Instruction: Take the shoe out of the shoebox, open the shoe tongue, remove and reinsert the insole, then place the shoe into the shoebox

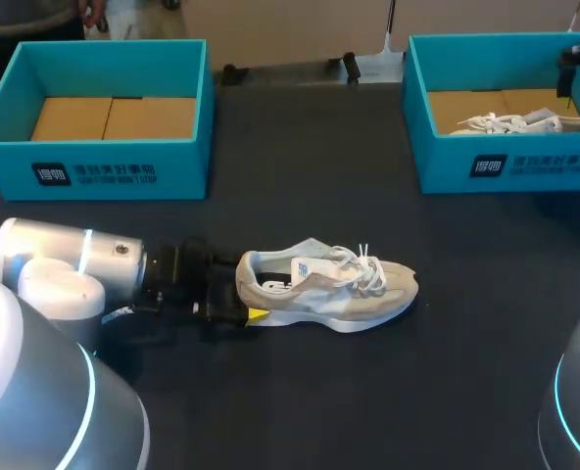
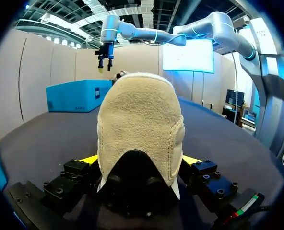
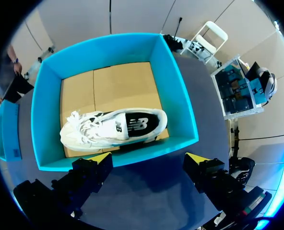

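Note:
A beige sneaker lies on its sole in the middle of the dark table, toe to the right. My left gripper is at its heel. In the left wrist view the suede heel fills the gap between the open fingers, close to both yellow tips. A second, white sneaker lies inside the right blue shoebox. My right gripper hangs open above that box's near wall, holding nothing. In the head view, this gripper is at the far right, over the box.
An empty blue shoebox with a cardboard floor stands at the back left. My right arm's gripper shows beyond the shoe in the left wrist view, over the right box. Bare table lies in front of and right of the beige sneaker.

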Action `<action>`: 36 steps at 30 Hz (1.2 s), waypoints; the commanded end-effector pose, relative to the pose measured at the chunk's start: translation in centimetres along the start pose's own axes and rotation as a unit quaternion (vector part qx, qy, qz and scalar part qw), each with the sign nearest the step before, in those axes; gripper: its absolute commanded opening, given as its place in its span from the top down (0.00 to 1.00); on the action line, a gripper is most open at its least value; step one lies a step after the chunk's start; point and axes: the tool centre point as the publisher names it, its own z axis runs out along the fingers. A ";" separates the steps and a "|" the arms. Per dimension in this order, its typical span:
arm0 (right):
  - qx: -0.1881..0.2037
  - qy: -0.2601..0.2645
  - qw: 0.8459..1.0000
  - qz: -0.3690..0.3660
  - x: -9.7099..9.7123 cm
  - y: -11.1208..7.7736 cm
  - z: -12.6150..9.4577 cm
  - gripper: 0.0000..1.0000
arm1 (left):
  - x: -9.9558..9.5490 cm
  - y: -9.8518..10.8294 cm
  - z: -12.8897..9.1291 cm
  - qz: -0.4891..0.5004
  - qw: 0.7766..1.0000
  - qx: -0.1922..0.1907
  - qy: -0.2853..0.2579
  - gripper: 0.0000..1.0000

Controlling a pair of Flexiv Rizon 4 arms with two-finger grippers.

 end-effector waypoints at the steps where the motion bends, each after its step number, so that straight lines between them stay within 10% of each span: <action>1: -0.001 0.000 1.000 0.000 0.0 -0.1 0.0 0.00 | 0.0 0.3 0.8 -0.002 1.000 -0.007 -0.001 0.00; 3: -0.001 0.000 1.000 0.000 0.0 -0.1 0.0 0.00 | 0.0 0.3 0.9 -0.001 1.000 -0.009 -0.002 0.00; 6: -0.001 0.000 1.000 0.000 0.0 -0.1 0.0 0.00 | 0.1 0.4 0.9 -0.001 1.000 -0.010 -0.005 0.28; 10: -0.001 0.000 1.000 0.000 0.0 -0.1 0.0 0.00 | 0.1 0.3 0.8 0.001 1.000 -0.010 -0.007 1.00; 36: -0.001 0.000 1.000 0.000 0.0 -0.1 0.0 0.00 | 0.1 0.0 0.5 -0.001 1.000 -0.008 -0.005 1.00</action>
